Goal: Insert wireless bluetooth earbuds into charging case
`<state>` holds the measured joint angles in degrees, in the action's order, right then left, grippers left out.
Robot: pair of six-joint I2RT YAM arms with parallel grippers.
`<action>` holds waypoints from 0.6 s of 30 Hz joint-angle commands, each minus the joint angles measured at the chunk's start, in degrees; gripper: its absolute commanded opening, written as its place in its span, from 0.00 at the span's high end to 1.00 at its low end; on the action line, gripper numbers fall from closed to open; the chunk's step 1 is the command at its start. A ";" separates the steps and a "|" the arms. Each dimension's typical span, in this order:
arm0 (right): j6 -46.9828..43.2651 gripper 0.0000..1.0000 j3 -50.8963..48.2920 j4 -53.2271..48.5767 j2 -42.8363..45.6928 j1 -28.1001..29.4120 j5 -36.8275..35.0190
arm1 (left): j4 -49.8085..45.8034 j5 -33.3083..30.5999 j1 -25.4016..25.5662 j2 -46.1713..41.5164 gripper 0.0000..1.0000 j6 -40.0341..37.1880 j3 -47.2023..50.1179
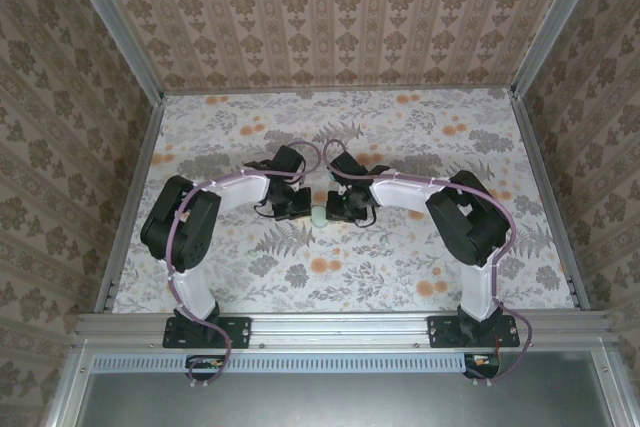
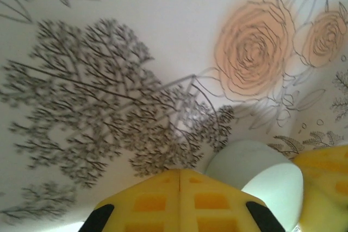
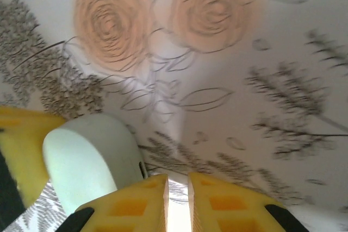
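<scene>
Two grippers flank the case (image 1: 318,217), both about equally near. The left gripper (image 2: 179,202) is closed on nothing, with the case just to the right of it. The right gripper (image 3: 177,202) is all but closed, showing a thin slit, also empty, the case just to its left. The case's long axis is unclear.

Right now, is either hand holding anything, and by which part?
Nothing is held. The left hand and right hand are closed empty; the charging case sits between them, outside both grips.
</scene>
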<state>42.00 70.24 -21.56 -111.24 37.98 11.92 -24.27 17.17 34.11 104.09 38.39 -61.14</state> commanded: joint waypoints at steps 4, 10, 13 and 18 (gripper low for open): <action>-4.68 0.80 -0.86 -0.39 4.28 -0.01 -3.19 | -1.46 0.42 4.19 -2.52 0.98 3.78 2.20; -12.26 0.59 -2.56 -1.77 8.83 -0.01 -3.87 | -5.16 -2.22 -0.02 -9.11 0.90 0.63 4.77; -18.54 0.47 -1.66 -3.49 10.35 0.08 -3.30 | -5.87 -1.85 -3.26 -13.12 0.88 -1.73 7.28; -30.64 0.39 0.76 -6.57 10.72 1.25 0.44 | -5.34 1.02 -7.66 -19.53 0.82 -6.60 11.43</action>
<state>21.19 69.04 -24.56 -101.45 38.33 10.15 -28.01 16.36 27.51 87.35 36.36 -51.72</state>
